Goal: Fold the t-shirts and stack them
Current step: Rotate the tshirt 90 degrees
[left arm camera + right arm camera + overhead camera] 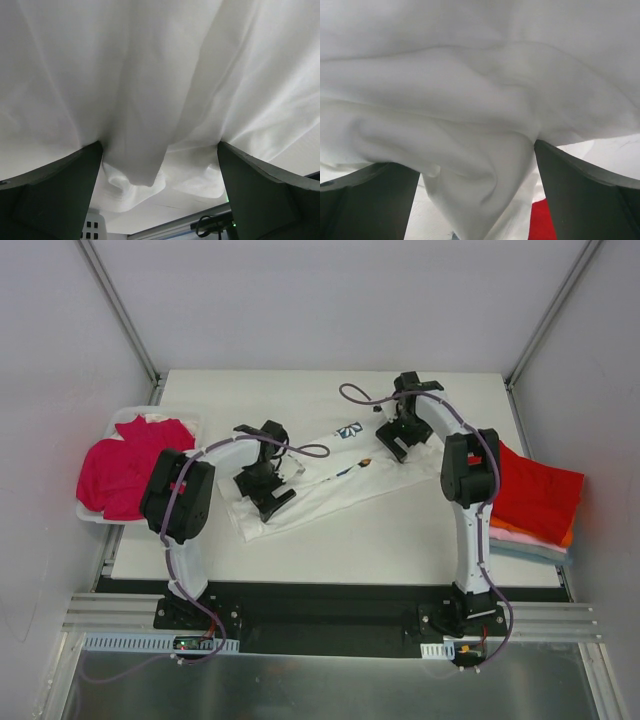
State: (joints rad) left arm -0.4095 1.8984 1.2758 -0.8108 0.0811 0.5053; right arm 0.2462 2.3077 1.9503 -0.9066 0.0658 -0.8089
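Observation:
A white t-shirt (330, 490) with a blue print lies stretched in a long band across the table's middle. My left gripper (265, 488) is over its left end and my right gripper (397, 440) over its right end. In the left wrist view the jaws (159, 146) stand wide apart with white cloth (150, 100) bunched between and over them. In the right wrist view the jaws (477, 160) also stand wide apart with a fold of white cloth (480, 165) hanging between them. A red tee (535, 490) tops a folded stack at the right.
A magenta tee (125, 465) lies crumpled in a white tray (150, 410) at the far left. Under the red tee show orange (565, 537), pink (520, 533) and light-blue (530, 552) edges. Grey walls close in the table on three sides.

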